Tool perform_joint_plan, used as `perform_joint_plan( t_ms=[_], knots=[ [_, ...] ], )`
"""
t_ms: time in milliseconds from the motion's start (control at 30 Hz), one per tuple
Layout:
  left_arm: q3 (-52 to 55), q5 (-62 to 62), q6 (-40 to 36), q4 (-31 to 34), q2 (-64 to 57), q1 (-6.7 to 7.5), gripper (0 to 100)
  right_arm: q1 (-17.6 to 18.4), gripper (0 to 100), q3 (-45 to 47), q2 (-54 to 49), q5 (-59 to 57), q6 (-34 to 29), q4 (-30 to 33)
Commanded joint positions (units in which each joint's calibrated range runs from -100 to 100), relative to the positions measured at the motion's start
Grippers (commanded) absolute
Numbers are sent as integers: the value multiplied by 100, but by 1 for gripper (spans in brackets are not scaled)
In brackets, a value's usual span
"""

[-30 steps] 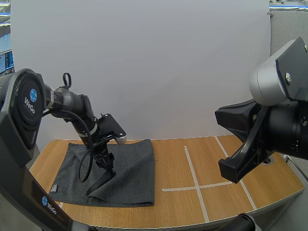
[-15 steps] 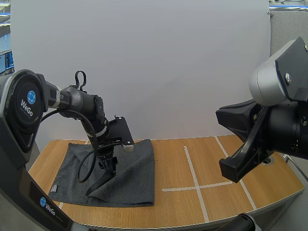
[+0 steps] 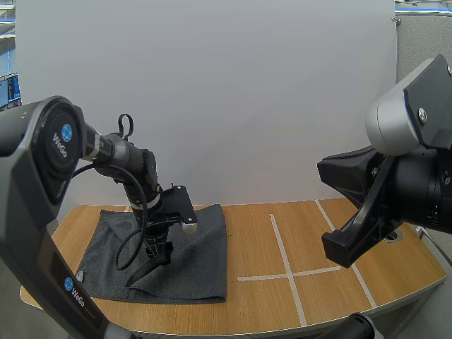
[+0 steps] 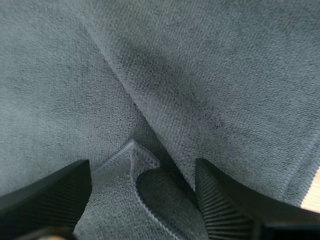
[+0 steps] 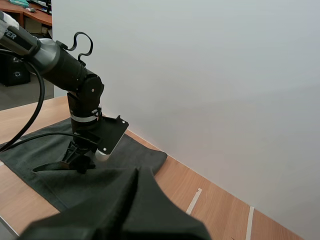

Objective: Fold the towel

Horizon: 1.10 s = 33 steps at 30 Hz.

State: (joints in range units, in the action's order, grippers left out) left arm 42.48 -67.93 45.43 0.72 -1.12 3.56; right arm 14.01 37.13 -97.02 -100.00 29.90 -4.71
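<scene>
towel [image 3: 201, 244] dark grey, lies on left part of wooden table [image 3: 318, 233], left of white tape lines [image 3: 282, 248]. near side of towel bunched into raised fold that peaks under my left gripper [image 3: 157, 256]. left wrist view: left gripper [image 4: 142, 172] low over towel [image 4: 225, 75], fingers [image 4: 47, 200] spread apart, pointed corner of cloth between them, touching neither as far as i can see. my right gripper [image 5: 136, 185] held above table [image 5: 192, 187], well apart from towel [image 5: 132, 150], fingers pressed together as one dark wedge, nothing in them.
</scene>
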Motion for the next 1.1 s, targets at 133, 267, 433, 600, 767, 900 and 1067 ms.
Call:
perform_joint_plan(
  t_ms=[133,267,433,600,767,900,1067],
  knots=[
    [-64,333,-80,-72,129,22,74,7,0,7,-36,0,28,53],
    [-64,450,-125,-72,129,22,55,7,0,7,-36,0,28,53],
    [-64,450,-135,-72,129,22,38,7,0,7,-36,0,28,53],
    [-64,432,-135,-125,129,22,14,7,0,7,-36,0,28,53],
    [-64,432,-159,-200,107,22,0,7,0,7,-36,0,28,53],
    [-64,393,-315,-200,76,22,0,7,0,7,-36,0,28,53],
    [-64,358,-471,-179,-217,22,0,7,0,7,-36,0,28,53]
  ],
)
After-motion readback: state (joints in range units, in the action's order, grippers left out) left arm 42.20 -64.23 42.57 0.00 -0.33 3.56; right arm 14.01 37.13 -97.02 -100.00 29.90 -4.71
